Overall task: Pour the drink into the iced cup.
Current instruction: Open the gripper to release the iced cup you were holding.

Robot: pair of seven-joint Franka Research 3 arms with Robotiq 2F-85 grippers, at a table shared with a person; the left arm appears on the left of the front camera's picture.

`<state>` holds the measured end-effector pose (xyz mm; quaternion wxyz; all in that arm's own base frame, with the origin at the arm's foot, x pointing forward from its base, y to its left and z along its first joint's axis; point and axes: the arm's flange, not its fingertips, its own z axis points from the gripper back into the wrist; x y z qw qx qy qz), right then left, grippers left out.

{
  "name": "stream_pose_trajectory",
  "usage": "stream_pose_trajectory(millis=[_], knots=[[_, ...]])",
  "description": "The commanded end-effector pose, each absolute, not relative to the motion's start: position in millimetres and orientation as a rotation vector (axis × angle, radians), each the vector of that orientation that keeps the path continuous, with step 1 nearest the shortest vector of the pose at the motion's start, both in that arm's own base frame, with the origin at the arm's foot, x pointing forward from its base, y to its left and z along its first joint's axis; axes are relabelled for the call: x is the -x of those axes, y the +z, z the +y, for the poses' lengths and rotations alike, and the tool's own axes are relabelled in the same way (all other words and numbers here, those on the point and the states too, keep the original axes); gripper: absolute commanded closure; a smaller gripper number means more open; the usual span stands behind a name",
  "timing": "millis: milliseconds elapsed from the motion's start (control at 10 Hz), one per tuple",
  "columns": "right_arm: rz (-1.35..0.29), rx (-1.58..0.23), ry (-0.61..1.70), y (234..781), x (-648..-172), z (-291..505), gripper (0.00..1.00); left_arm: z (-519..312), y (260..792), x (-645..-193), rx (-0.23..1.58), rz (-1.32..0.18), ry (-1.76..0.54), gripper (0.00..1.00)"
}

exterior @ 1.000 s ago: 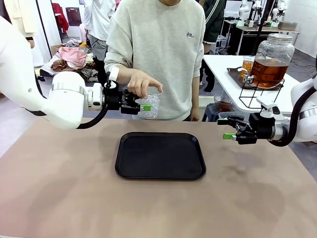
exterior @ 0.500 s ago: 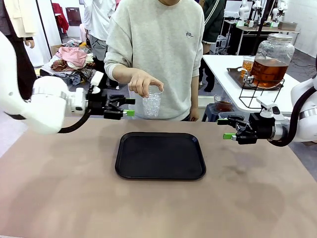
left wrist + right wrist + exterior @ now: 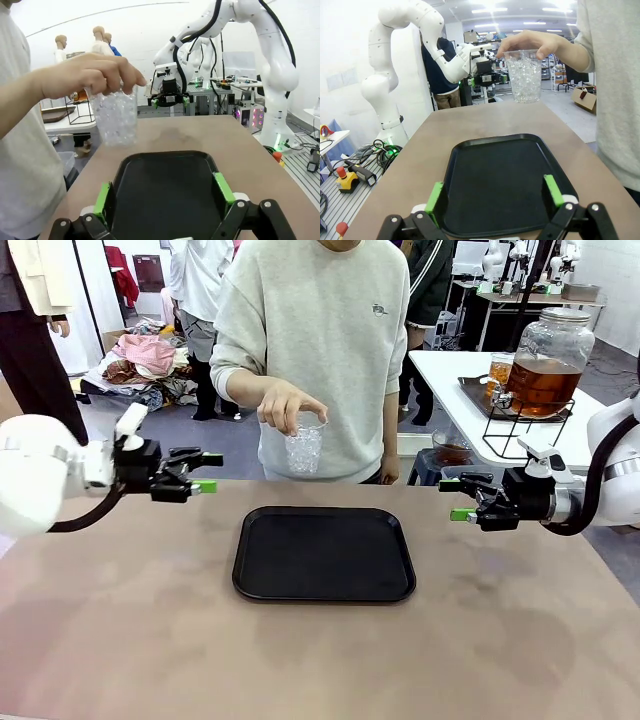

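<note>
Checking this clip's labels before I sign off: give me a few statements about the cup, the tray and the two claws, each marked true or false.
1. The person's hand holds the iced cup by its rim, above the table. True.
2. The cup stands on the black tray. False: it hangs in the air beyond the tray's far edge, and the tray has nothing on it.
3. The left claw grips the cup. False: it is open, off to the cup's side and apart from it.
4. The right claw is open and holds nothing. True.
5. The cup already holds brown drink. False: it shows ice alone.
</note>
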<state>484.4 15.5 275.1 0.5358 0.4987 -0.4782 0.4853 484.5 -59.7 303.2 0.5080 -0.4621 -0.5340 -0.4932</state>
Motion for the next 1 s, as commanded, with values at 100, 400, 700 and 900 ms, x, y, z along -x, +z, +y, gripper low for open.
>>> stream_pose_trajectory(millis=[100, 400, 700, 900], knots=[[-1.140, -1.182, 1.162, 277.5, -485.3, 16.2, 0.00, -33.6, 291.3, -450.3, 1.086, -1.316, -1.208, 0.00], [-1.140, -1.182, 1.162, 277.5, -485.3, 16.2, 0.00, -37.1, 287.6, -461.8, 1.098, -1.292, -1.185, 0.00], [-1.140, -1.182, 1.162, 277.5, -485.3, 16.2, 0.00, -37.1, 287.6, -461.8, 1.098, -1.292, -1.185, 0.00], [-1.140, -1.182, 1.162, 277.5, -485.3, 16.2, 0.00, -37.1, 287.6, -461.8, 1.098, -1.292, -1.185, 0.00]])
